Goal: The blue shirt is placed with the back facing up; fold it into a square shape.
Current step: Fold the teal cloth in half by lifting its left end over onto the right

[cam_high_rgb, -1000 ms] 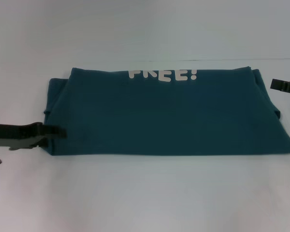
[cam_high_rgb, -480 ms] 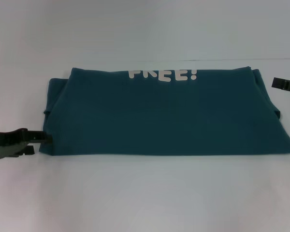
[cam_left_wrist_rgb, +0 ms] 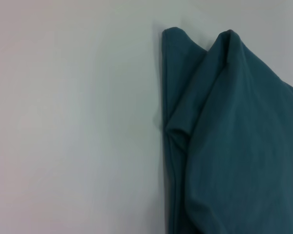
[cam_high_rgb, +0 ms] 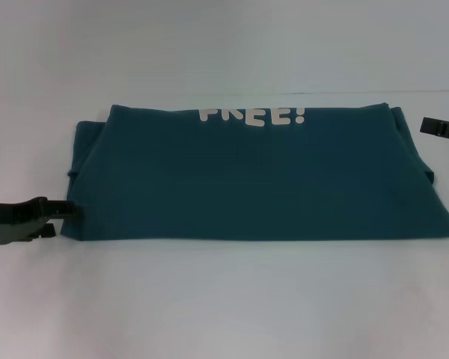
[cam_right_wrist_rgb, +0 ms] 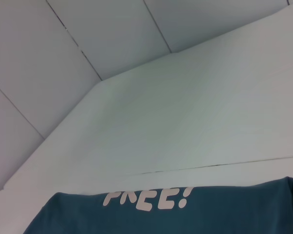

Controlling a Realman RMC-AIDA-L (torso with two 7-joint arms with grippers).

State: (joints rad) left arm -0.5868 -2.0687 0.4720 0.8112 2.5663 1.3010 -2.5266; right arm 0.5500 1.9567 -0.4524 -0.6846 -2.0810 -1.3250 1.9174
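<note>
Two parts of the robot show in the head view. The left gripper (cam_high_rgb: 69, 211) is a long, flat, black piece with a stepped, blocky body that narrows to a thin tip. The right gripper (cam_high_rgb: 426, 125) shows only as a slim black bar with a slightly notched outline.

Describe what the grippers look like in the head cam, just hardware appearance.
Little of either shows. The left gripper is a dark, nearly black, flat elongated body tapering to a narrow tip, with a greyish plate along its lower edge. The right gripper appears only as a thin black bar at the frame edge, with small notches along it. No cables, markings or labels are visible. Neither wrist view shows fingers.
</note>
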